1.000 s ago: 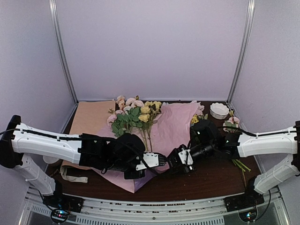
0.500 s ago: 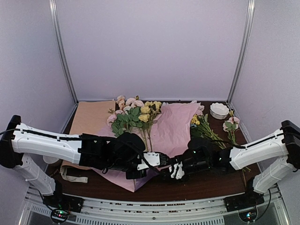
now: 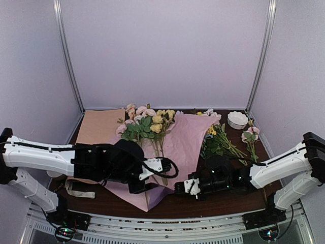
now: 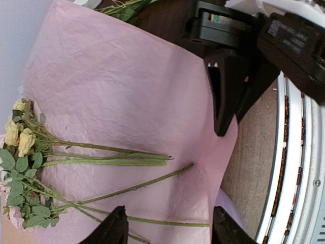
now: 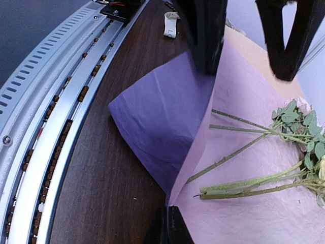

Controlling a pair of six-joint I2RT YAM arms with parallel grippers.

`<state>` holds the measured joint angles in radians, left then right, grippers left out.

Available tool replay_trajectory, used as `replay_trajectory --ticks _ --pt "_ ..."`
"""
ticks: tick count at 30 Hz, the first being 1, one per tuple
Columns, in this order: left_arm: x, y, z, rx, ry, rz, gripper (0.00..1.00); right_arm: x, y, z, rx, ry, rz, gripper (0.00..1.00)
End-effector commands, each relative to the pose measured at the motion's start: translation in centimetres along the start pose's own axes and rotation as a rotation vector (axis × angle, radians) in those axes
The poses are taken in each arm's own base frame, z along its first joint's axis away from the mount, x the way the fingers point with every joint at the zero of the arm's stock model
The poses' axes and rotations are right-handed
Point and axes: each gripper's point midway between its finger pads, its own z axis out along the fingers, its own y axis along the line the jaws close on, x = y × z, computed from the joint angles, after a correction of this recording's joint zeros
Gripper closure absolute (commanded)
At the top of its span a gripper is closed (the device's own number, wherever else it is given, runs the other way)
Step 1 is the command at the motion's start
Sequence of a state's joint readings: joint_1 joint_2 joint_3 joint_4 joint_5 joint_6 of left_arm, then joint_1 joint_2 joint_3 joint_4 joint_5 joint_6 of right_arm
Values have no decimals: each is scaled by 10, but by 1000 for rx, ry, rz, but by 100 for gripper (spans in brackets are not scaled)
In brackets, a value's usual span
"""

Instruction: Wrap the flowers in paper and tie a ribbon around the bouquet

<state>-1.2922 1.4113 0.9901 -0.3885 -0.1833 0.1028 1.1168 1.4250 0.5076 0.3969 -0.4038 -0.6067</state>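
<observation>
The paper (image 3: 189, 136) lies spread on the table with its pale pink face up, and its lilac underside (image 5: 161, 122) shows where the near corner is lifted. On it lie the flowers (image 3: 147, 124), loose, with their stems (image 4: 109, 152) pointing at the near edge; no wrapped bouquet shows. My right gripper (image 3: 179, 190) is shut on the paper's near edge (image 5: 170, 207), low over the table. My left gripper (image 3: 163, 170) hovers open above the stems (image 4: 170, 231) and holds nothing. The cream ribbon (image 3: 76, 190) lies at the near left.
A tan sheet (image 3: 99, 127) lies at the back left. Another bunch of flowers (image 3: 221, 143) and a white bowl (image 3: 237, 120) are at the right. A metal rail (image 5: 51, 127) runs along the table's near edge, close to both grippers.
My left gripper has opened and let go of the paper. My right gripper has dropped toward the near edge and shut on the paper's corner.
</observation>
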Motion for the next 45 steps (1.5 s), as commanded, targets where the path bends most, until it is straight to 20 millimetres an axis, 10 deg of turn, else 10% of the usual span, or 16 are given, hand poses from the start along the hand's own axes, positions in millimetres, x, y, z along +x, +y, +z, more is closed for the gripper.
replay_trajectory --ticks 1,8,18,33,45 --pt "7 31 -33 -25 -108 -277 37 -6 -1 -2 20 -32 76 100" --pt "124 72 -12 -176 126 -643 59 -3 5 -2 3 -29 82 100" --pt "171 80 49 -203 418 -555 77 -4 8 -2 -6 -28 82 100" --pt "135 78 140 1 404 -375 74 -8 9 -4 -6 -38 88 100" --pt "105 112 132 -8 339 -329 66 -10 3 -1 1 -19 197 100"
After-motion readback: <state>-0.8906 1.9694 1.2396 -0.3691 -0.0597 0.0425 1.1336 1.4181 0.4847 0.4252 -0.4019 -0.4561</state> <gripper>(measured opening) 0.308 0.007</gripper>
